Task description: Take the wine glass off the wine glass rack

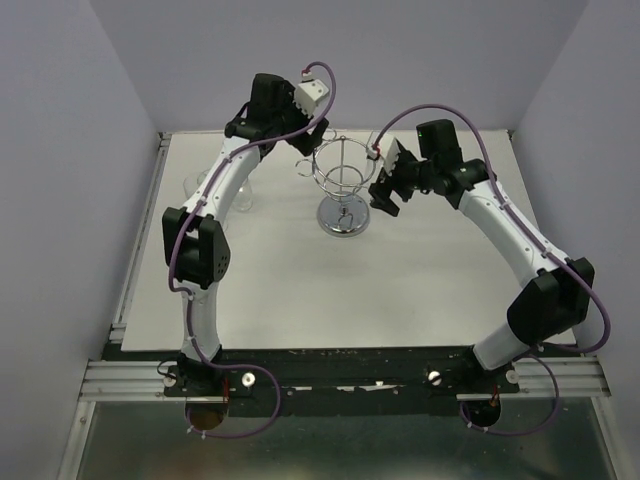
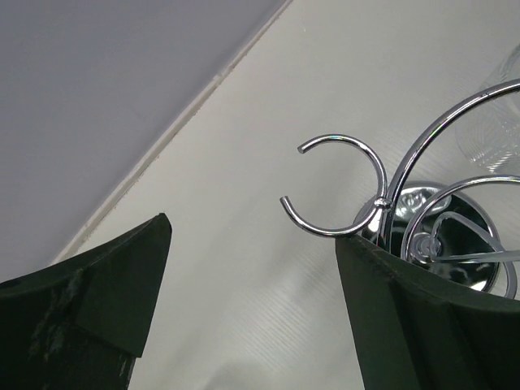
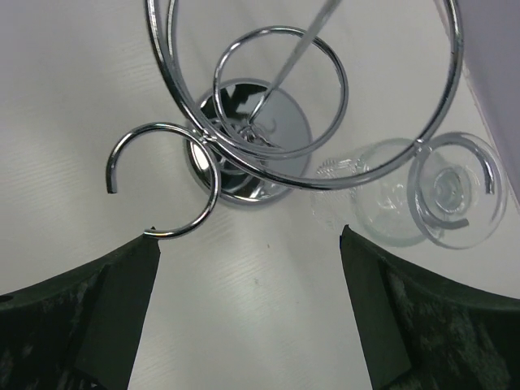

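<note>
The wine glass rack (image 1: 343, 185) stands mid-table, chrome with a round mirrored base (image 3: 280, 162). I see a glass on one of its loop hooks (image 2: 382, 175). Two clear wine glasses (image 1: 246, 200) (image 1: 194, 184) stand on the table left of the rack, partly behind my left arm. The rack's glass shows in the right wrist view (image 3: 394, 203) and at the left wrist view's edge (image 2: 496, 114). My left gripper (image 1: 308, 145) (image 2: 252, 231) hangs open at the rack's back left, nothing between its fingers. At the rack's right side, my right gripper (image 1: 383, 190) (image 3: 249, 237) is open and holds nothing.
The white table (image 1: 300, 290) is walled at the back and on both sides. A metal rail (image 1: 130, 300) runs along its left edge. Both arm bases sit on the black bar (image 1: 340, 375) at the near edge.
</note>
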Motion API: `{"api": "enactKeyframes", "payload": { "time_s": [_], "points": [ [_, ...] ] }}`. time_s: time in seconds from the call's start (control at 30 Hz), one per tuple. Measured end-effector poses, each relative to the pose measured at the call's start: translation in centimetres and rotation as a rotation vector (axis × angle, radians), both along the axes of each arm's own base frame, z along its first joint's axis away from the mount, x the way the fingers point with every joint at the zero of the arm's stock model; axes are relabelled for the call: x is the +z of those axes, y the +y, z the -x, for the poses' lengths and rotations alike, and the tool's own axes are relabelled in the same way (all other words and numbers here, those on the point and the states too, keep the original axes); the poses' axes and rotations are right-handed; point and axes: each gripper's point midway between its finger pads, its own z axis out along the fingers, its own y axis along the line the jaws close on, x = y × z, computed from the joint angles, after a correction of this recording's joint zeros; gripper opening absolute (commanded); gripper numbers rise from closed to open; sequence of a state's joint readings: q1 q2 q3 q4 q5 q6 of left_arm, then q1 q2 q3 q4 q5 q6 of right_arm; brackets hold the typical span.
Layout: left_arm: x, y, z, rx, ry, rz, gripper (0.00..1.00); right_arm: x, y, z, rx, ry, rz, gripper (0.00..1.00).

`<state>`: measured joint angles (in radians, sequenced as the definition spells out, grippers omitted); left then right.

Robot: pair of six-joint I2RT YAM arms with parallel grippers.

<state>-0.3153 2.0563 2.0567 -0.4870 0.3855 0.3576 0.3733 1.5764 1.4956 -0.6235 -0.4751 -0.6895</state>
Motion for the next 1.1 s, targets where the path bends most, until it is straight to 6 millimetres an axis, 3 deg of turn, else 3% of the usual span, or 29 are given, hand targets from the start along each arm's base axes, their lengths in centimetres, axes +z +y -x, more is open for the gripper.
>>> {"api": "enactKeyframes", "payload": {
  "time_s": [0.23,0.47,0.7,0.8,0.93,1.1],
  "points": [
    [0.2,-0.9,-1.2,0.012,-0.006,0.039,0.99,0.0,2.7,1.6,0.057,0.013,-0.009,0.99],
    [0.7,-0.9,-1.4,0.049,0.006,0.08,0.99,0.0,2.7,1.8,0.032,0.042,-0.027,1.0],
    [2.2,2.2,-2.8,0.13,-0.018,0.102,0.99,1.2,1.8,2.3,0.023,0.0,-0.01,1.0],
    [3.2,4.5,-3.1,0.175,-0.023,0.116,0.99,2.9,0.9,2.7,0.008,-0.031,-0.032,1.0],
    [4.8,6.9,-1.4,0.21,-0.028,0.124,0.99,4.6,-1.8,1.7,-0.053,-0.024,-0.107,0.99],
    [7.7,7.3,2.2,0.166,-0.078,0.118,0.99,5.4,-7.8,-0.6,-0.181,-0.062,-0.328,1.0]
  ]
}}
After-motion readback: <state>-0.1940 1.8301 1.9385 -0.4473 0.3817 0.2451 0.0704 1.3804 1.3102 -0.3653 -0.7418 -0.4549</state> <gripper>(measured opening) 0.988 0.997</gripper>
